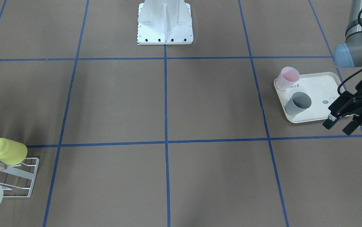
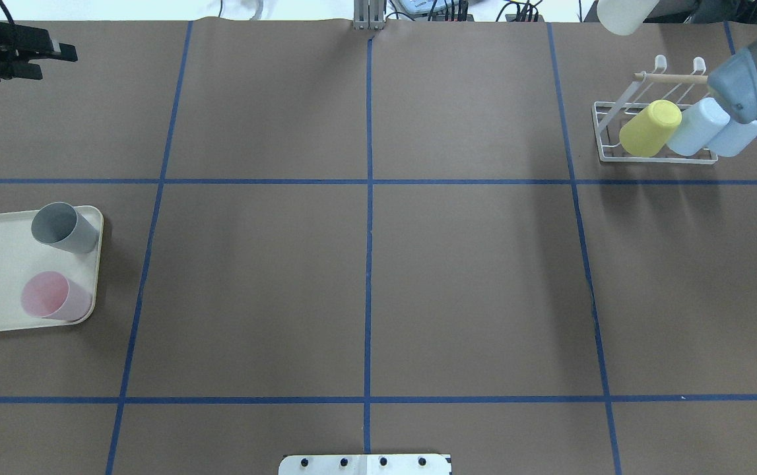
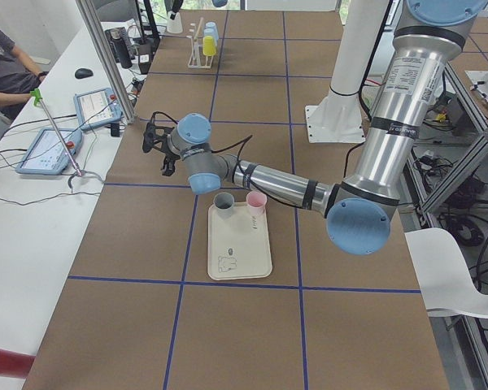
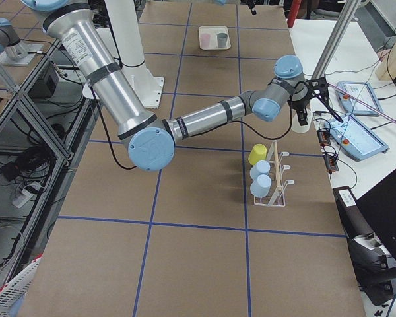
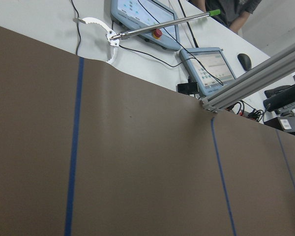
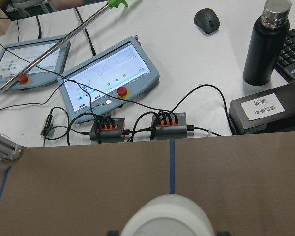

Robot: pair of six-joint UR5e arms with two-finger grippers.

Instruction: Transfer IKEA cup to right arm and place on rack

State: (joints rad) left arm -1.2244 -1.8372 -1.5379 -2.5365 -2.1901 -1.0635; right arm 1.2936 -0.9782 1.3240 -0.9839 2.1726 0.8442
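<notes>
Near the rack [image 1: 32, 179], the right gripper [image 6: 164, 232], clamped on a white cup [image 2: 622, 14], should tip it mouth-down over a free prong, while the left gripper [image 1: 337, 126] hangs with jaws apart.

The left arm [image 3: 285, 183] stretched out toward the table's far edge near the left end. Its left gripper [image 1: 339, 125] was empty, with the fingers spread. The right arm [image 4: 204, 119] reached toward the far edge near the right end, and its right gripper [image 4: 302, 112] was clamped around a white cup [image 6: 167, 219].
</notes>
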